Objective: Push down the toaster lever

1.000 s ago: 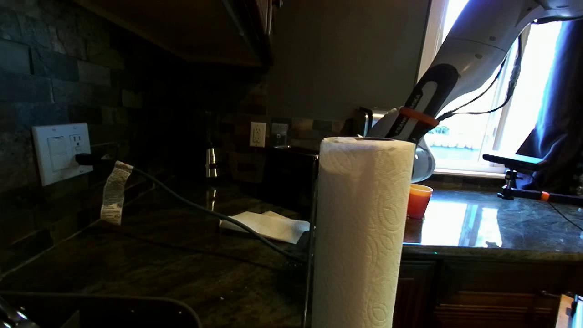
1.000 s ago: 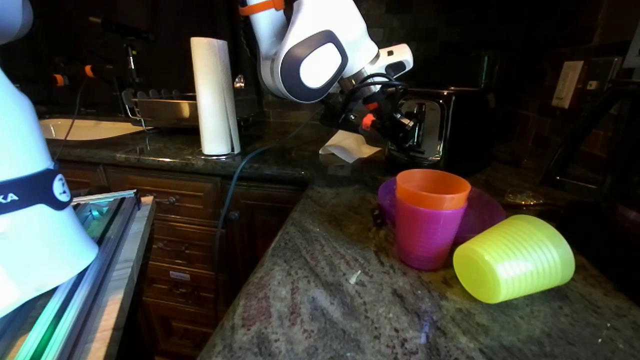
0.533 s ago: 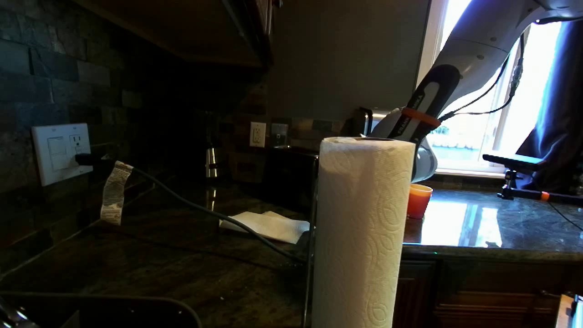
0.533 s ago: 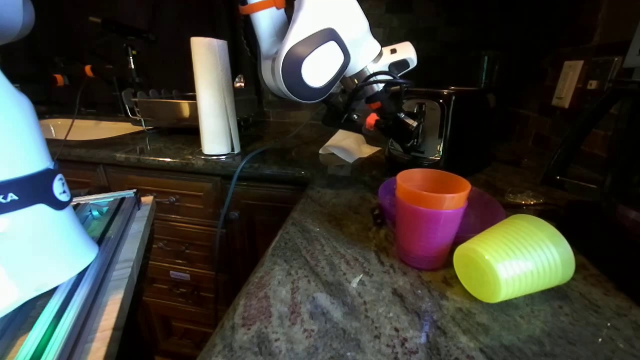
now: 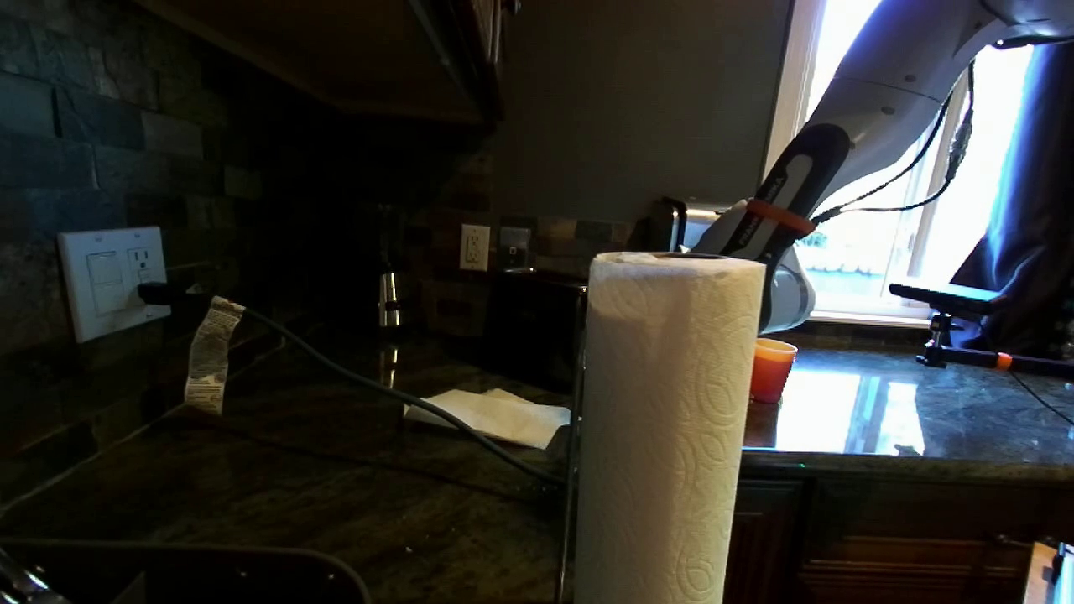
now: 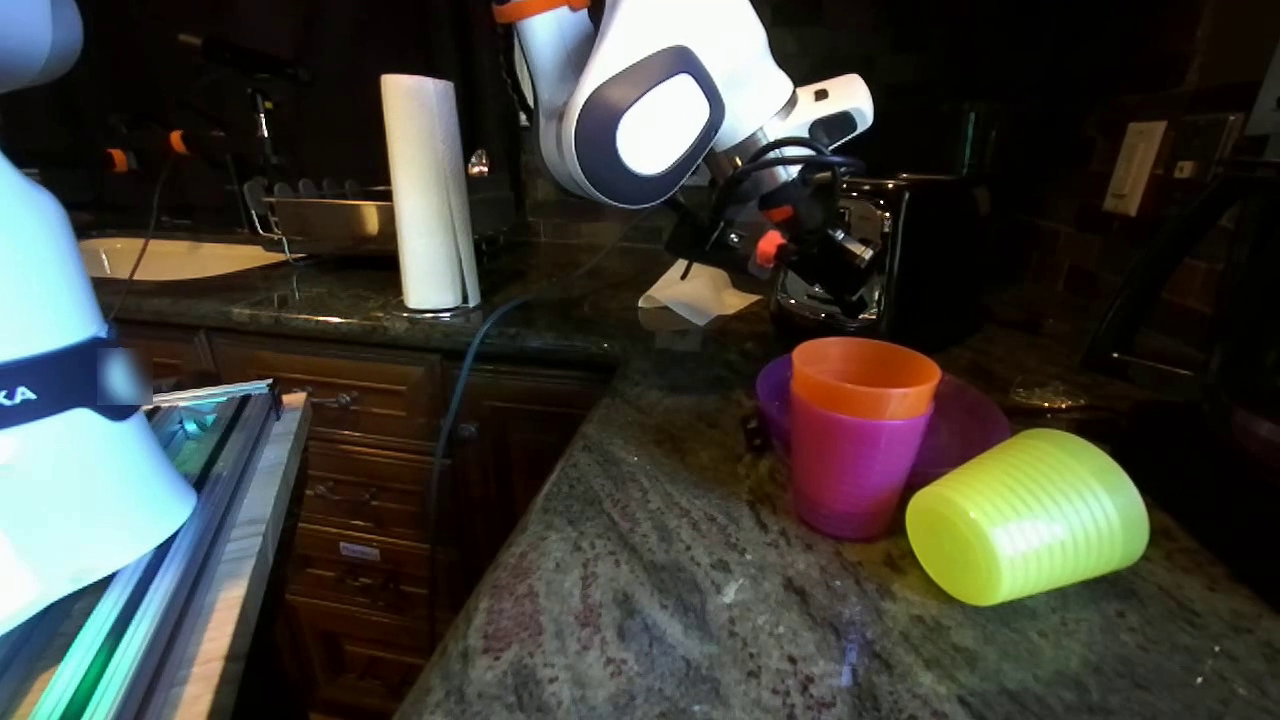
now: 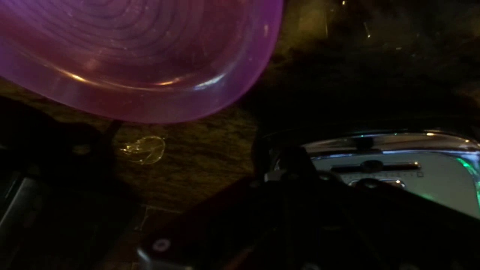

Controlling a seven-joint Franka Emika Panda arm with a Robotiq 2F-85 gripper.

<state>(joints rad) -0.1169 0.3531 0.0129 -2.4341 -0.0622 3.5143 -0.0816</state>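
Your claw (image 7: 298,159) in front of the toaster (image 7: 435,169)

Your claw looks pressed together: in the dim wrist view its dark shape draws in to 1 narrow tip. That tip overlaps the corner of the toaster's pale, chrome-rimmed face; you cannot tell whether they touch. Just right of the tip you see a small dark knob (image 7: 372,165) in a slot (image 7: 407,166); whether it is the lever cannot be told. In an exterior view the toaster stands behind your claw, partly hidden by it. Lower than the claw and nearer that camera, the desk (image 6: 620,610) carries 2 nested cups (image 6: 862,460), orange in pink, a purple plate (image 6: 965,425) and a yellow-green cup (image 6: 1030,520) lying on its side. In that view a white sheet (image 6: 697,290) lies below and left of your claw; the paper towel roll (image 6: 430,190) stands well apart, farther left.
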